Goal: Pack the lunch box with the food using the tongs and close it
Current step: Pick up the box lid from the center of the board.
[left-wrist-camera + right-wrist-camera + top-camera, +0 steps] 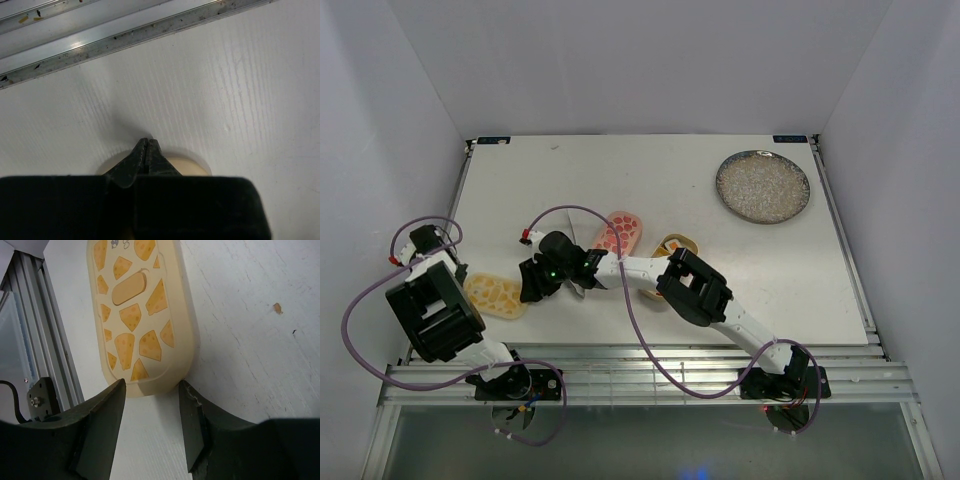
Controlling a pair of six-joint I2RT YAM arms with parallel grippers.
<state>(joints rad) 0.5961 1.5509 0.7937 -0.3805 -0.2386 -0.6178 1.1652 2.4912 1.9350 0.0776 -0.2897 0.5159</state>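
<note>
White table [670, 180], right arm [695, 288] outstretched, right gripper [151, 385] parted

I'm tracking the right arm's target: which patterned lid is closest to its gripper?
The tan-yellow lid with orange cheese shapes, lying just ahead of the open right gripper. The pink lid lies farther off, behind the gripper.

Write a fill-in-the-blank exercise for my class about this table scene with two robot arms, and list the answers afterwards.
1. The round grey speckled plate lies on the ____ side of the white table.
2. The left hand is fully ____.
3. The open right hand points at the oblong tan-yellow plastic lid, which is patterned with ____ patches.
Missing words: right; shut; orange.
</note>
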